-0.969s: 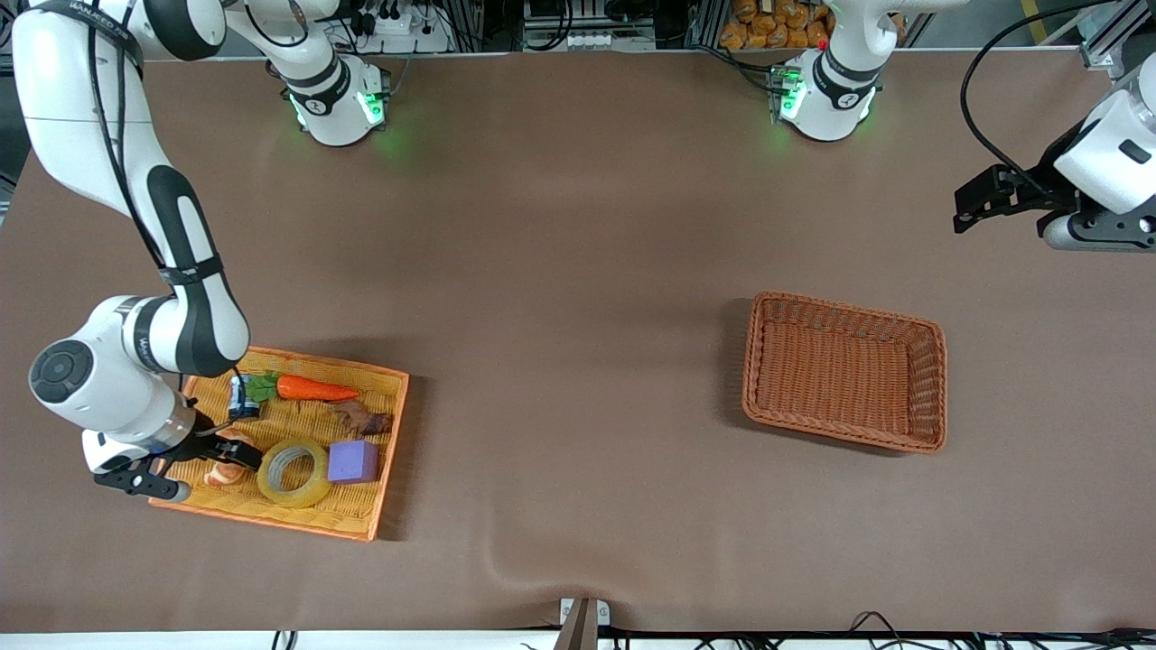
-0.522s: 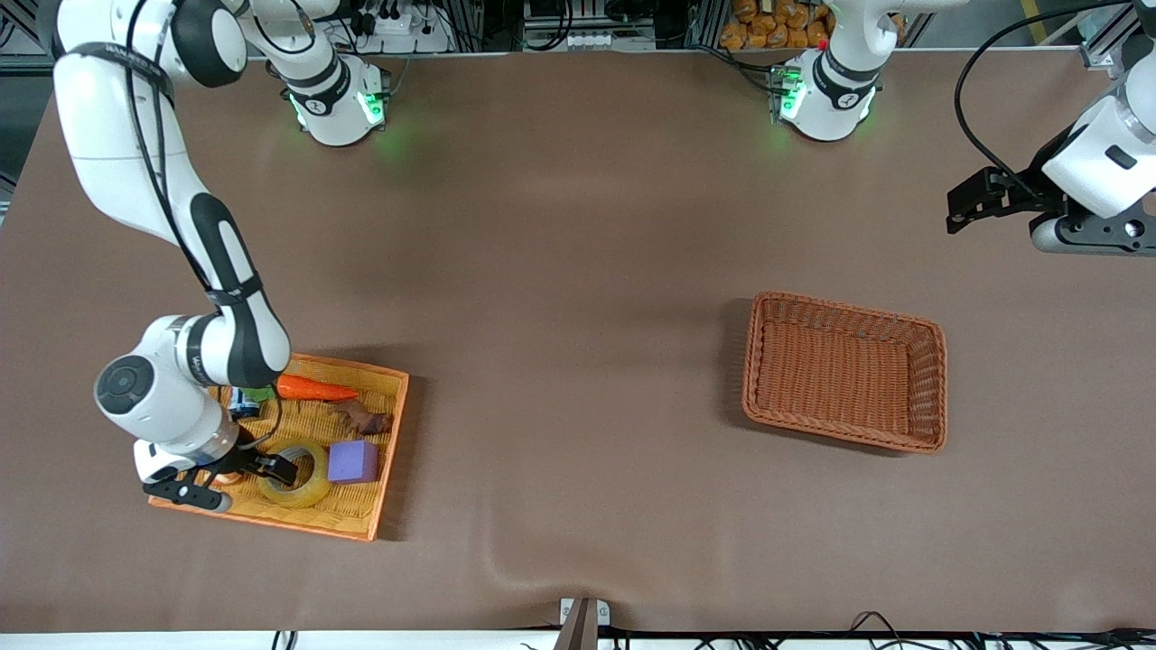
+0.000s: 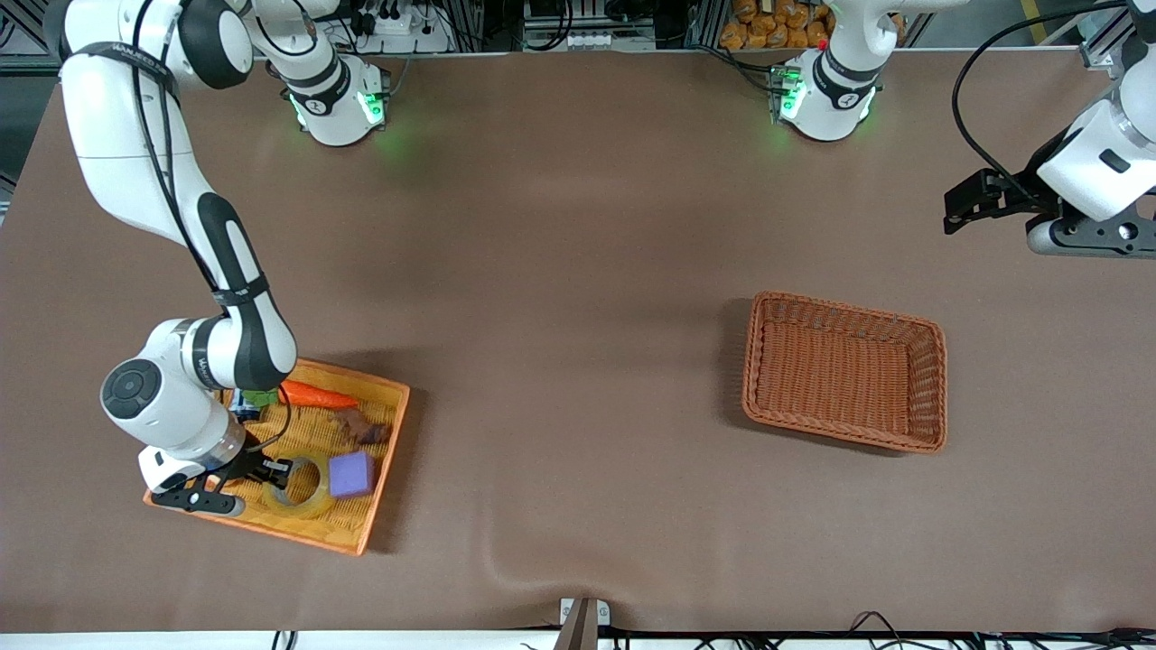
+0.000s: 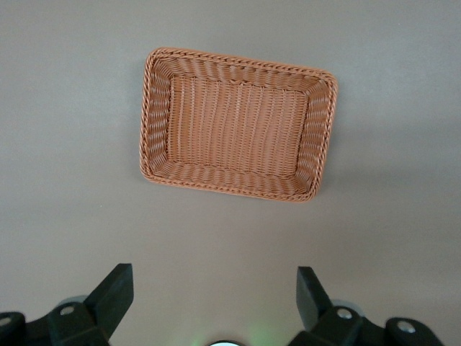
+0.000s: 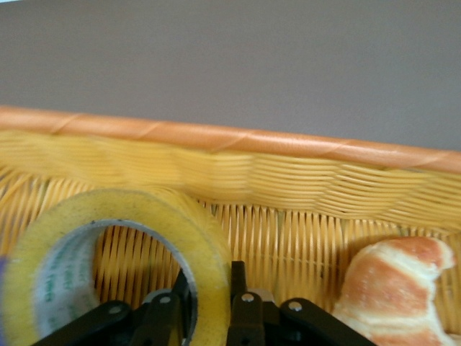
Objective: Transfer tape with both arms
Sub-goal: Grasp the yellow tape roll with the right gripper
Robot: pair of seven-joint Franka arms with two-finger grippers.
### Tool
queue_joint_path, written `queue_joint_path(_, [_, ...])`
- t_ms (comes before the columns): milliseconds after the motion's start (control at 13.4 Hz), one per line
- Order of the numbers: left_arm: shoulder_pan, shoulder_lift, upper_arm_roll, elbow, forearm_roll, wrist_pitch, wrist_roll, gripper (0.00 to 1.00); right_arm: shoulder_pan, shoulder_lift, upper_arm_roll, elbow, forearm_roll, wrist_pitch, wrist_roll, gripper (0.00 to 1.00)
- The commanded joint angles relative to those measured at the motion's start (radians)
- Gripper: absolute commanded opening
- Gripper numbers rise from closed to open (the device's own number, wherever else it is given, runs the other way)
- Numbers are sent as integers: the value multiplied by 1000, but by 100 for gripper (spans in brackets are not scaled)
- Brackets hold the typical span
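R end effector (image 3: 271,470) clamped on tape (image 3: 302,488) in tray (image 3: 348,539), purple cube (image 3: 350,475) alongside; L end effector (image 4: 212,295) wide.

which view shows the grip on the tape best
The right wrist view: the right gripper is shut on the tape wall, close up. The front view shows the tape small in the tray; the left wrist view misses it.
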Motion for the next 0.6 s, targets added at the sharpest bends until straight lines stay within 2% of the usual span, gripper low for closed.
queue_joint_path(0, [3, -9, -4, -9, -11, -8, -11, 100, -9, -94, -3, -10, -17, -76, -93, 0])
queue_joint_path(298, [5, -7, -4, -7, -11, 2, -11, 100, -11, -229, 1, -3, -25, -195, -223, 0])
queue_joint_path(522, [-4, 7, -5, -5, -13, 20, -28, 100, 95, -243, 15, -3, -11, -217, -214, 0])
